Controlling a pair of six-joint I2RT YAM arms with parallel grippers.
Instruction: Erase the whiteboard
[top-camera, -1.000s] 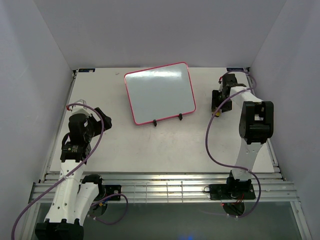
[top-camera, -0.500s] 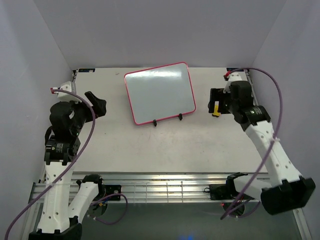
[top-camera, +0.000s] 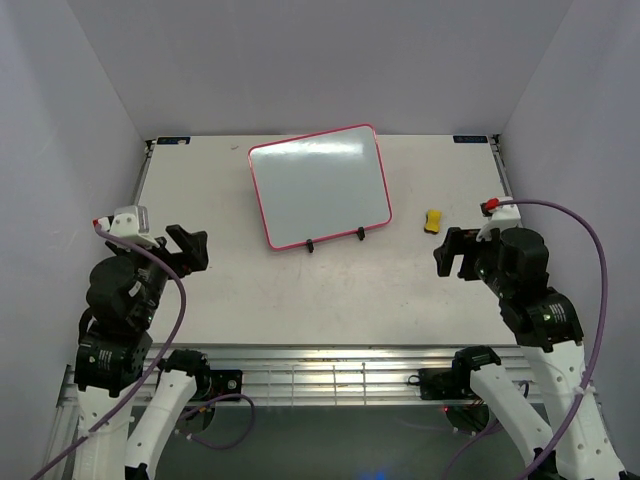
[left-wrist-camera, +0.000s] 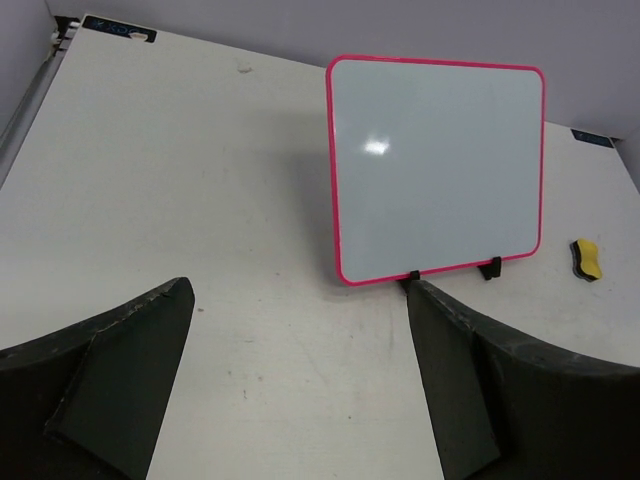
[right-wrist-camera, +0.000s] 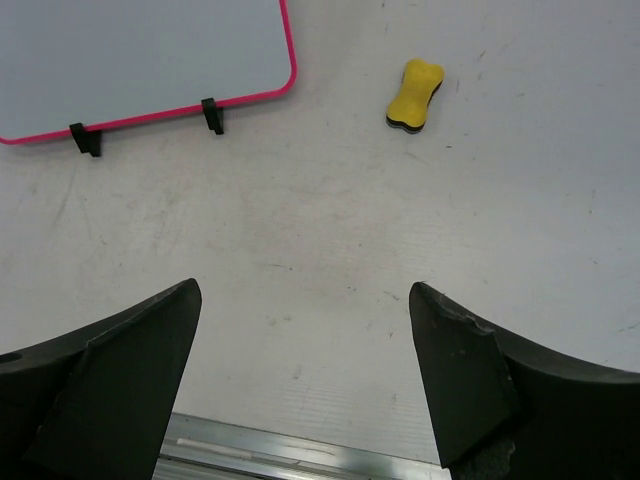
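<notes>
The right gripper (right-wrist-camera: 303, 300) hangs with its jaws wide apart and empty over the bare table (right-wrist-camera: 330, 250). Ahead and slightly right of it, the yellow bone-shaped eraser (right-wrist-camera: 415, 95) lies loose, touching nothing. Ahead to the left, the whiteboard (right-wrist-camera: 140, 60) leans on its black wire stand (right-wrist-camera: 211, 115), propped to face the arms. It shows no marks, so the wiping looks done. The left gripper (left-wrist-camera: 298, 300), likewise spread and empty, faces the board from well back.

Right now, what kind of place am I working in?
Probably a robot test cell: plain walls box in the table, an aluminium rail edges it, and a whiteboard and yellow eraser serve as props.
</notes>
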